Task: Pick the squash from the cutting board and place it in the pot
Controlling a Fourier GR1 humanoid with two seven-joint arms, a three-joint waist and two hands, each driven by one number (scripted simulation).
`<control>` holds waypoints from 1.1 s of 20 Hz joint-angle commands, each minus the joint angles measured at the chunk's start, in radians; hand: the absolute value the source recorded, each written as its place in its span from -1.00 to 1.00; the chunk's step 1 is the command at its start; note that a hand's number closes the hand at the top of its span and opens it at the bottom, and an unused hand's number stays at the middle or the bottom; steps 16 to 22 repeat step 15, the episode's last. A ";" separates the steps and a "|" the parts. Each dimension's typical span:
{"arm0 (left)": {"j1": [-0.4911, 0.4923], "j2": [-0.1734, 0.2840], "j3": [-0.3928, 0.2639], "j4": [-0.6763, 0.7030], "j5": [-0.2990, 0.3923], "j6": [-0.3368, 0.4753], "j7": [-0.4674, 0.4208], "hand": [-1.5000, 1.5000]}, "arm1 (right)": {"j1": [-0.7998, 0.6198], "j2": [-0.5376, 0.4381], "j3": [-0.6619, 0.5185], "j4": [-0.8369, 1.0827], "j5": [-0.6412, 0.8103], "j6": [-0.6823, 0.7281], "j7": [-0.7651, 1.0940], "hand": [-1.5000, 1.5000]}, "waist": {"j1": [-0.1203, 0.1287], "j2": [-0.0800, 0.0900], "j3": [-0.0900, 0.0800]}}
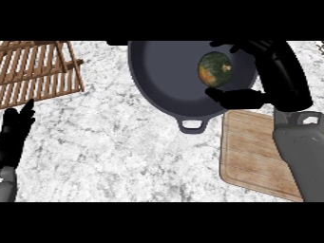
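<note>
squash [214, 69], round and mottled green with orange patches, sits over the dark interior of the pot [161, 80], a wide, shallow, smooth grey-black vessel with a small loop handle at its near rim. the right hand [276, 71], glossy black, arches over the pot's right side; its fingers curve above the squash and its thumb comes in just below it, so the hand curls round the squash, though whether the thumb actually touches it cannot be told. the cutting board [252, 152], a pale wooden slab with rounded corners and visible grain, lies just beside the pot's near right edge, partly covered by the grey right forearm. the left hand [10, 137] rests at the view's left edge, fingers straight and relaxed, holding nothing. a slatted wooden rack [27, 71] lies at upper left. the counter [115, 147] is speckled white-grey stone.
</note>
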 commanded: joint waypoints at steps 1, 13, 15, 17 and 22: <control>-0.035 0.024 0.033 0.067 0.017 -0.022 -0.027 0.00 | -0.091 0.109 -0.005 0.123 -0.075 -0.009 -0.045 -1.00 | 0.003 0.003 0.000; 0.003 0.020 0.025 -0.035 0.009 -0.027 0.040 0.00 | -0.069 0.098 -0.398 0.162 -0.545 0.022 -0.290 -1.00 | -0.008 -0.003 0.002; -0.009 -0.014 0.006 -0.020 -0.003 -0.008 0.031 0.00 | -0.143 0.069 -0.451 0.306 -0.574 0.028 -0.338 -1.00 | -0.001 0.001 0.001; -0.009 -0.014 0.006 -0.020 -0.003 -0.008 0.031 0.00 | -0.143 0.069 -0.451 0.306 -0.574 0.028 -0.338 -1.00 | -0.001 0.001 0.001; -0.009 -0.014 0.006 -0.020 -0.003 -0.008 0.031 0.00 | -0.143 0.069 -0.451 0.306 -0.574 0.028 -0.338 -1.00 | -0.001 0.001 0.001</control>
